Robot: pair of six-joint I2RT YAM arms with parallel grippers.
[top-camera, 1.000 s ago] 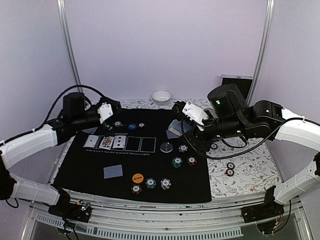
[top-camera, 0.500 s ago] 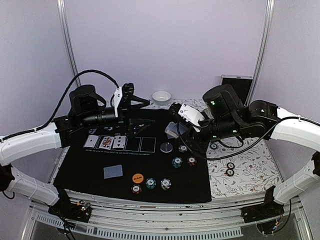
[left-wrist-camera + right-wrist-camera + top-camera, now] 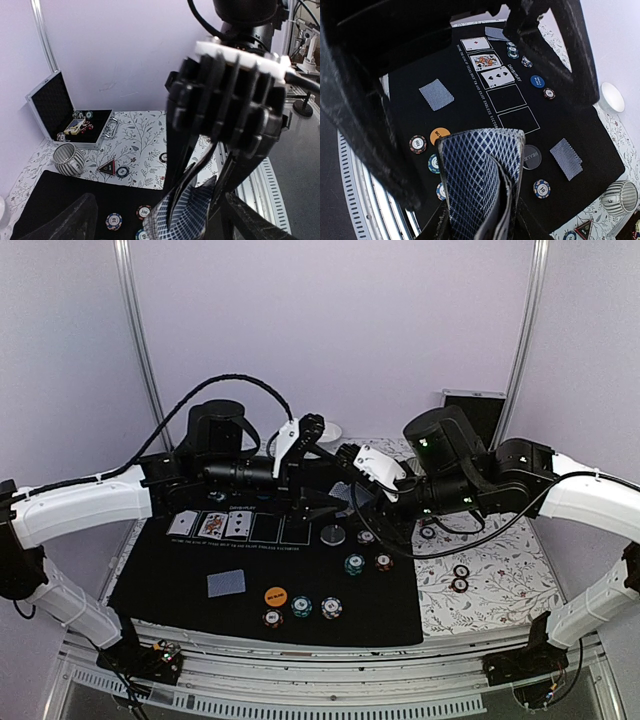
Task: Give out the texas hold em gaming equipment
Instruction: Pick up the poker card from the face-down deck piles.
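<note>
My right gripper (image 3: 357, 498) hangs above the black mat (image 3: 190, 590), shut on a fanned deck of blue-backed playing cards (image 3: 479, 175). My left gripper (image 3: 335, 483) has reached across to it and stands open, one finger (image 3: 75, 220) on each side of the deck (image 3: 197, 210); I cannot tell if they touch. Three face-up cards (image 3: 211, 525) lie in the mat's printed row. A face-down card (image 3: 226, 583), an orange disc (image 3: 275, 595) and striped chips (image 3: 302, 607) lie near the front. A blue disc (image 3: 537, 81) and a dealer button (image 3: 333, 535) rest on the mat.
An open metal case (image 3: 65, 115), a ribbed mug (image 3: 69, 159) and a red triangular marker (image 3: 108, 167) sit on the floral cloth (image 3: 500, 580) on the right. Three chips (image 3: 461, 577) lie there too. A white bowl (image 3: 612, 96) stands at the back edge.
My left arm has swung from the mat's left half across to the right, up to the held deck. My right gripper edged slightly left with the deck.
</note>
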